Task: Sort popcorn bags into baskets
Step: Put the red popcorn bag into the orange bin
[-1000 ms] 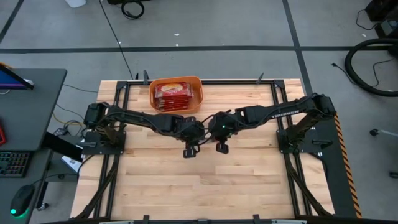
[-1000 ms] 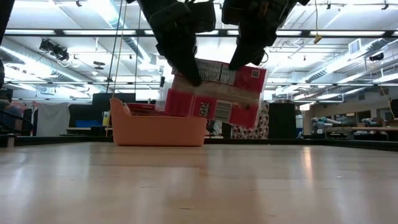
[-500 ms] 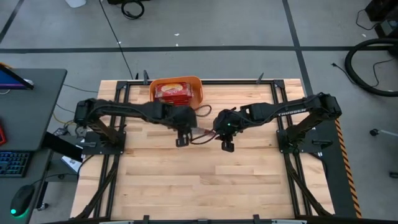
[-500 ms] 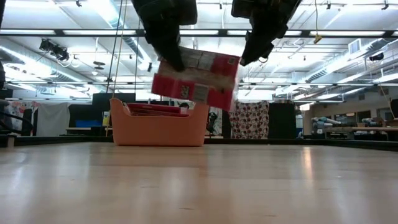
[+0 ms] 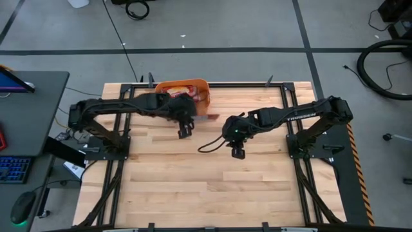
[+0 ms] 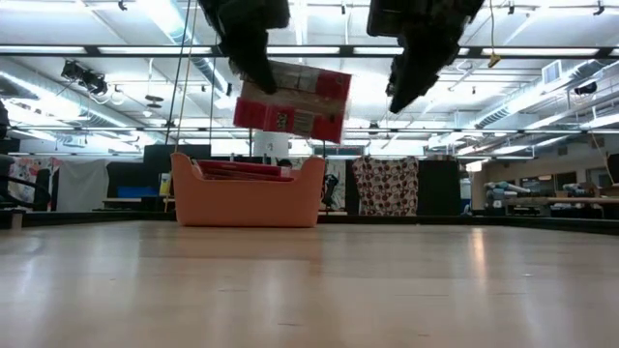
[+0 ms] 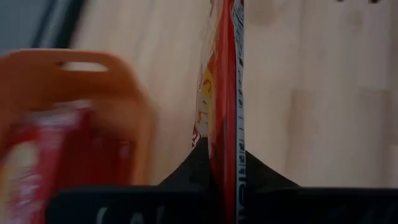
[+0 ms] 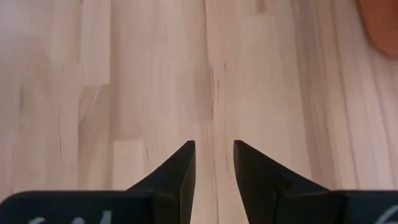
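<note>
One popcorn bag (image 6: 293, 100), red with a barcode on the face turned to the near side, hangs high over the table. My left gripper (image 6: 253, 70) is shut on it. In the high view the bag (image 5: 210, 117) shows as a red sliver just off the near right corner of the orange basket (image 5: 193, 87). The basket (image 6: 247, 198) stands at the table's far edge with more red bags (image 7: 43, 149) lying in it. My right gripper (image 8: 214, 155) stands open to the right of the bag, with only bare wood between its fingers. My left gripper pinches the bag's left end (image 7: 225, 146) between its two fingers (image 7: 186, 174). The fingers slant down from the table's left. The bag stands on edge, its faces toward the near and far sides. It is lifted clear, its free end (image 6: 334, 106) tilted slightly down.
A black metal frame (image 5: 293, 116) runs along the table's sides and far edge. A loose black cable (image 5: 209, 145) hangs below the right arm. The near half of the wooden top (image 5: 206, 193) is bare wood. A desk with a keyboard (image 5: 13, 167) stands beyond the left edge.
My right gripper has opened and let go of the bag, staying about where it was. My left gripper, still shut on the bag, has carried it up and toward the far edge and the basket. The bag now hangs from the left gripper alone.
</note>
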`<state>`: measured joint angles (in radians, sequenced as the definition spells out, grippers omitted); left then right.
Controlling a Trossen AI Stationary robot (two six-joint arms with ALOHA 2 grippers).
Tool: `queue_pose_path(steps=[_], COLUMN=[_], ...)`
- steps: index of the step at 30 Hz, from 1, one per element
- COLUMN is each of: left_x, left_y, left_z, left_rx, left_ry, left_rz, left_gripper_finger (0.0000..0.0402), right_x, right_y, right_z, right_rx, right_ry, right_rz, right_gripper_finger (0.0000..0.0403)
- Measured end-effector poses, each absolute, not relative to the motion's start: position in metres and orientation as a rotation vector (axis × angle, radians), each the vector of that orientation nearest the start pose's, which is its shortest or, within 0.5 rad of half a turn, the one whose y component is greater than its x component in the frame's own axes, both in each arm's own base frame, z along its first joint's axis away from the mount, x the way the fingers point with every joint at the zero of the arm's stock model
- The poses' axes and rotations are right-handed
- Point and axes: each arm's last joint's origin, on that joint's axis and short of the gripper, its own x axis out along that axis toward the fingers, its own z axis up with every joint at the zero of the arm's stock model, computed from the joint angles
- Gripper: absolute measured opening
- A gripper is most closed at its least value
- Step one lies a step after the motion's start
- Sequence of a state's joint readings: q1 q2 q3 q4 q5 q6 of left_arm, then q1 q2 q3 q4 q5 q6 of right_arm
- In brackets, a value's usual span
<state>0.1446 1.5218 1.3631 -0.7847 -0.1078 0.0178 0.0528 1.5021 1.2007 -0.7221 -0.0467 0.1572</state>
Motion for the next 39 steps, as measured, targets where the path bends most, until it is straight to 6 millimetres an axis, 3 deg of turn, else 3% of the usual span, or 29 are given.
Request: queue_pose_path(steps=[5, 11, 13, 21, 28, 33, 39], left_x=[0.289, 0.272, 0.27, 0.261, 0.244, 0.228, 0.223], left_y=[0.061, 0.08, 0.09, 0.124, 0.151, 0.163, 0.164], left_z=[0.334, 0.348, 0.339, 0.273, 0.238, 0.223, 0.225], left_rx=[0.067, 0.356, 0.416, 0.471, 0.498, 0.435, 0.361], left_ry=[0.877, 0.915, 0.967, 1.07, 1.068, 1.13, 1.122], left_rz=[0.328, 0.538, 0.557, 0.584, 0.572, 0.577, 0.613], left_gripper_finger=[0.0023, 0.0023, 0.0025, 0.0024, 0.0041, 0.0064, 0.0105], right_x=[0.298, 0.298, 0.3, 0.3, 0.299, 0.299, 0.299], right_y=[0.017, 0.016, 0.016, 0.021, 0.031, 0.032, 0.028], right_z=[0.265, 0.265, 0.265, 0.266, 0.266, 0.266, 0.266], right_rx=[0.13, 0.123, 0.124, 0.189, 0.176, 0.159, 0.142], right_ry=[1.098, 1.09, 1.071, 1.065, 1.066, 1.063, 1.062], right_rz=[-0.005, -0.022, -0.02, -0.049, -0.055, -0.069, -0.071], right_gripper_finger=[0.0114, 0.0113, 0.0113, 0.0113, 0.0113, 0.0113, 0.0113])
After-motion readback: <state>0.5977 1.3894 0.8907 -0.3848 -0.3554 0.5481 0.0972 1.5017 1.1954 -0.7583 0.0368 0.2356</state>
